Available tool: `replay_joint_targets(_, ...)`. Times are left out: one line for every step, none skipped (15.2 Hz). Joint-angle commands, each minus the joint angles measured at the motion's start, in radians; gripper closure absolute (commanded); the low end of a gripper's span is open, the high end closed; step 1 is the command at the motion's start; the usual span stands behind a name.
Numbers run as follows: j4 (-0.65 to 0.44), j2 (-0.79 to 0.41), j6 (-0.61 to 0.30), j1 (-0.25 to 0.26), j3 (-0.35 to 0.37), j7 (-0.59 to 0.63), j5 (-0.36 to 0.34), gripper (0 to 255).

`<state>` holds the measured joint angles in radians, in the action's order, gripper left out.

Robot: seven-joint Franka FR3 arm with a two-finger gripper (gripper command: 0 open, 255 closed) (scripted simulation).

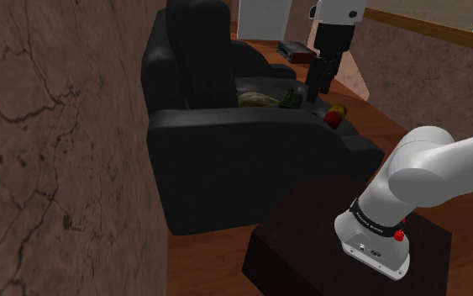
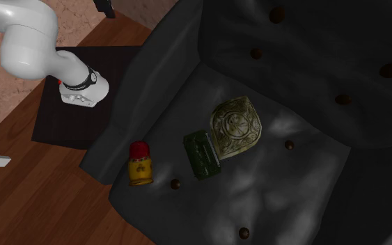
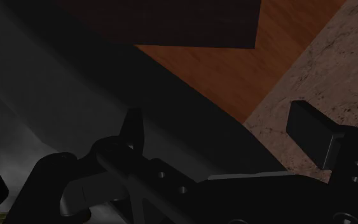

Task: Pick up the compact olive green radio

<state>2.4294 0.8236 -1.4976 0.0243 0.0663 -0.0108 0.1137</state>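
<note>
Approach step. My hand (image 1: 319,84) above armchair (image 1: 226,155) seat, fingers wide apart, holding nothing. Next I must center over green radio (image 2: 201,154), lower, close.

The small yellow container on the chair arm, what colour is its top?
Its top is red, clearest in the second exterior view.

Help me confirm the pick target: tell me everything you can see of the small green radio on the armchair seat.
The small, dark green, box-shaped radio lies flat on the seat of the black leather-look armchair, a lighter rectangular panel on its upper face. One end sits against, or nearly against, the olive, ornate, rounded object; the yellow, red-capped bottle is apart from it. In the shoulder view the open black claw hangs close by, not gripping it.
</note>
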Motion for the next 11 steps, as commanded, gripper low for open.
replay_joint_targets(0.0,0.0,0.0,0.0,0.0,0.0,0.0,0)
replay_joint_targets(0.008,-0.01,-0.02,-0.007,-0.019,-0.027,-0.017,0)
replay_joint_targets(0.015,-0.022,-0.041,-0.013,-0.038,-0.053,-0.033,0)
replay_joint_targets(0.02,-0.036,-0.063,-0.02,-0.057,-0.08,-0.049,0)
replay_joint_targets(0.024,-0.051,-0.084,-0.026,-0.076,-0.106,-0.064,0)
replay_joint_targets(0.027,-0.068,-0.107,-0.033,-0.096,-0.131,-0.079,0)
replay_joint_targets(0.028,-0.086,-0.129,-0.039,-0.115,-0.157,-0.093,0)
replay_joint_targets(0.028,-0.105,-0.151,-0.045,-0.133,-0.182,-0.106,0)
replay_joint_targets(0.026,-0.126,-0.174,-0.051,-0.152,-0.207,-0.118,0)
replay_joint_targets(0.023,-0.148,-0.197,-0.056,-0.171,-0.232,-0.13,0)
replay_joint_targets(0.019,-0.171,-0.219,-0.061,-0.189,-0.257,-0.14,0)
